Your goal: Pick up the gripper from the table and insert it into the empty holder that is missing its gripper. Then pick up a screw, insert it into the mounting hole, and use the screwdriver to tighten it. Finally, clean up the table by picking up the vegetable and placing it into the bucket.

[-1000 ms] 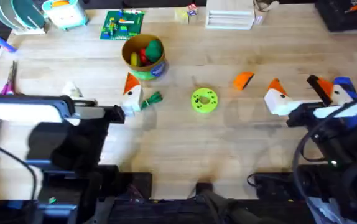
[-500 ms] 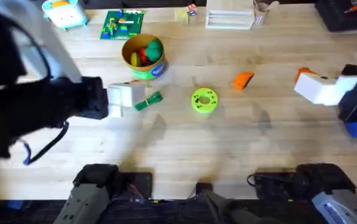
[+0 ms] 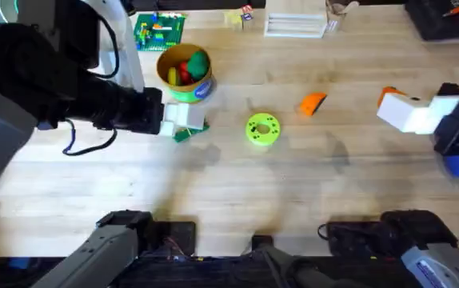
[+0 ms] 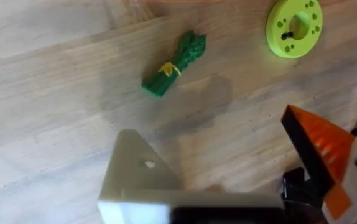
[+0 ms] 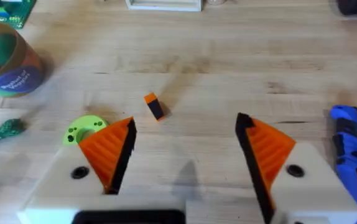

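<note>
The green vegetable (image 4: 173,64) lies on the table just beyond the tips of my left gripper (image 4: 209,124), which hangs open over it. One side of that gripper carries an orange pad (image 4: 318,143). The other side is a plain white wedge with a small hole, the holder (image 4: 138,168). From overhead the left gripper (image 3: 180,120) covers most of the vegetable (image 3: 188,134), beside the yellow bucket (image 3: 185,74). The small orange gripper (image 3: 313,102) lies right of centre, also seen as the orange gripper (image 5: 153,106). My right gripper (image 5: 186,121) is open and empty at the right edge. The blue screwdriver (image 5: 352,152) lies beside it.
A lime-green disc with holes (image 3: 262,129) sits at the table's middle, between the vegetable and the orange piece. The bucket holds red and green toy produce. A green board (image 3: 158,30) and a white rack (image 3: 295,22) stand along the far edge.
My left arm has risen and swung right, so its gripper now hangs over the vegetable. The right gripper moved right a second ago and has held still since.
</note>
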`<control>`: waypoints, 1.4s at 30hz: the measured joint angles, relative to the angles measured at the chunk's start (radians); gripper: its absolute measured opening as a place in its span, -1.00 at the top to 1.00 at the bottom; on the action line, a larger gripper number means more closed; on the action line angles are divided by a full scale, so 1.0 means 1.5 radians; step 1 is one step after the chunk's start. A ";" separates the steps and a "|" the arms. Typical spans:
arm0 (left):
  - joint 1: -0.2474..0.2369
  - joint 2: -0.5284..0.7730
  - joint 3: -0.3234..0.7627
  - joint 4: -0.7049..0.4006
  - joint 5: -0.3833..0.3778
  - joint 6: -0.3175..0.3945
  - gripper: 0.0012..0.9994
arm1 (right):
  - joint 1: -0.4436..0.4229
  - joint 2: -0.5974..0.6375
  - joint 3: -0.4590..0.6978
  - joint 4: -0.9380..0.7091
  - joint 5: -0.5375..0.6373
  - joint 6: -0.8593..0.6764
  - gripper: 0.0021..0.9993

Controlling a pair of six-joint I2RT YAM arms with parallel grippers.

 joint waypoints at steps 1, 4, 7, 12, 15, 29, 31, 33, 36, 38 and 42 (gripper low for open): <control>0.000 0.002 0.000 0.008 0.004 0.006 -0.99 | 0.000 0.000 0.000 0.000 0.000 0.000 -0.98; 0.000 0.001 0.000 0.022 0.022 0.030 -0.99 | 0.000 0.000 0.000 0.000 0.000 0.000 -0.98; 0.000 0.001 0.000 0.029 0.041 0.047 -0.99 | 0.000 0.000 0.000 -0.001 0.000 0.000 -0.98; 0.000 0.001 0.000 0.046 0.104 0.057 -0.85 | 0.000 0.000 0.000 -0.001 0.000 0.000 -0.98; 0.000 0.001 0.000 0.063 0.132 0.067 -0.20 | 0.000 0.000 0.000 -0.001 0.000 0.000 -0.98; -0.001 0.001 0.000 0.085 0.159 0.070 -0.87 | 0.000 0.000 0.000 -0.001 0.000 0.000 -0.98; -0.001 0.001 0.000 0.068 0.159 0.070 -0.97 | 0.000 0.000 0.000 -0.001 0.000 0.000 -0.98; -0.001 0.001 0.000 0.047 0.159 0.069 -0.98 | 0.000 0.000 0.000 -0.001 0.000 0.000 -0.98; -0.001 0.001 0.000 0.051 0.159 0.069 -0.99 | 0.000 0.000 0.000 -0.001 0.000 0.000 -0.98; -0.001 0.001 0.000 0.056 0.159 0.069 -0.99 | 0.000 0.000 0.000 -0.001 0.000 0.000 -0.98; -0.001 0.001 0.000 0.088 0.157 0.069 -0.99 | 0.000 0.000 0.000 -0.001 0.000 0.000 -0.98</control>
